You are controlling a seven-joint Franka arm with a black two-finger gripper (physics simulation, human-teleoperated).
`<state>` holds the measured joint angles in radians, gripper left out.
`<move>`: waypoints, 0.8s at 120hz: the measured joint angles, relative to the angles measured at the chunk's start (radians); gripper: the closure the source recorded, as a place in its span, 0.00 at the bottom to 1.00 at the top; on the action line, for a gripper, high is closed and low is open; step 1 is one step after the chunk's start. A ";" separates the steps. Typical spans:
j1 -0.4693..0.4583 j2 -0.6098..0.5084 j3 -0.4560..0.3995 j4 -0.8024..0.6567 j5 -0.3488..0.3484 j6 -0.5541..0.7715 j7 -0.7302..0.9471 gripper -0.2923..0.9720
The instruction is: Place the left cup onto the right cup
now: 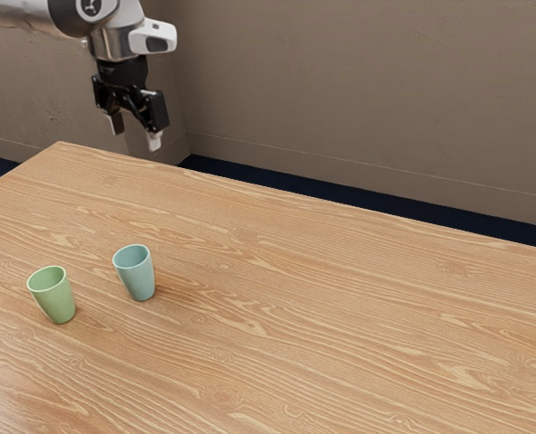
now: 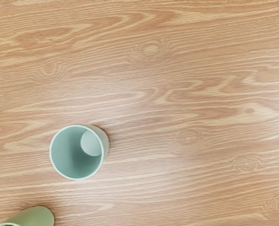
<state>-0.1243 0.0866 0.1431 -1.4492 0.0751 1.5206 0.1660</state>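
While the gripper [image 1: 136, 134] hangs with jaws spread at the exterior view's upper left, the green cup [image 1: 51, 294] stands upright at lower left, near the blue cup [image 1: 135, 271]. It looks light, stiff and smooth; pinching its rim wall seems safest.

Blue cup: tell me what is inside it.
Nothing: seen from above in the wrist view, the blue cup holds no object; its inner wall and floor are bare. The table beneath its base is bare wood.

table [image 1: 340, 298]: grained wood (satin) | cups [image 1: 135, 271]: smooth, matt
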 joint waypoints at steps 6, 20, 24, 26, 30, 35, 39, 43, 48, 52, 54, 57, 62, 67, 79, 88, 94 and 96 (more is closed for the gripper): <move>0.001 -0.001 0.000 -0.002 0.000 -0.002 -0.003 0.23; 0.004 0.004 0.003 -0.007 -0.004 -0.006 -0.011 0.23; 0.006 0.004 0.004 -0.011 -0.005 -0.007 -0.013 0.23; 0.007 0.003 0.005 -0.013 -0.005 -0.007 -0.014 0.23; 0.009 0.002 0.006 -0.019 -0.005 -0.009 -0.016 0.23; 0.010 -0.001 0.008 -0.035 -0.006 -0.010 -0.018 0.23; 0.011 -0.012 0.008 -0.060 -0.006 -0.011 -0.020 0.23; 0.011 -0.027 0.009 -0.090 -0.006 -0.011 -0.022 0.23; 0.011 -0.054 0.010 -0.139 -0.006 -0.007 -0.024 0.23; 0.011 -0.075 0.010 -0.174 -0.006 -0.003 -0.026 0.23; 0.012 -0.084 0.010 -0.190 -0.006 -0.001 -0.026 0.23; 0.013 -0.097 0.010 -0.210 -0.006 0.002 -0.028 0.23; 0.014 -0.122 0.010 -0.248 -0.006 0.009 -0.029 0.23; 0.015 -0.148 0.010 -0.288 -0.006 0.018 -0.031 0.23; 0.008 -0.227 0.009 -0.395 -0.003 0.052 -0.035 0.23; 0.005 -0.282 0.010 -0.461 0.000 0.077 -0.037 0.23; 0.005 -0.319 0.010 -0.503 0.002 0.090 -0.039 0.23; 0.005 -0.331 0.010 -0.517 0.003 0.094 -0.039 0.23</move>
<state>-0.1194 -0.2441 0.1532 -1.9664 0.0783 1.6148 0.1266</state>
